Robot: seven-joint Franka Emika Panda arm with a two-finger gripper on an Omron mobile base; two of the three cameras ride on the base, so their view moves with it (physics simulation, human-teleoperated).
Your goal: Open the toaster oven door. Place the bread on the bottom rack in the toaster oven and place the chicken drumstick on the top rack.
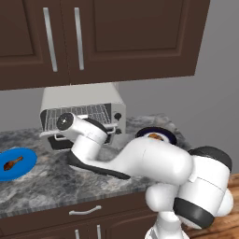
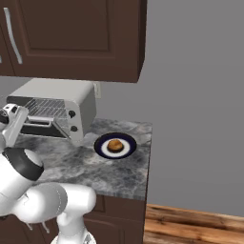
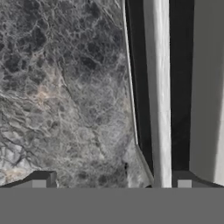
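Observation:
The toaster oven (image 1: 81,98) stands at the back of the counter with its door (image 1: 58,141) swung only partway open. Wire shelves show inside, the top rack (image 1: 81,113) clearest; my arm covers most of the bottom rack. In the hand view my gripper (image 3: 111,183) is open and holds nothing. It looks down on the counter beside the door (image 3: 144,87), with one fingertip (image 3: 183,181) under the door's pale bar. The bread (image 2: 114,145) lies on a dark-rimmed plate (image 2: 101,147) right of the oven. The chicken drumstick (image 1: 12,163) lies on a blue plate (image 1: 25,156) at far left.
Dark wall cabinets (image 1: 93,37) hang low over the oven. The grey stone counter (image 2: 119,176) ends just right of the bread plate, with wood floor (image 2: 190,224) beyond. Drawers and doors (image 1: 84,212) run below the counter front.

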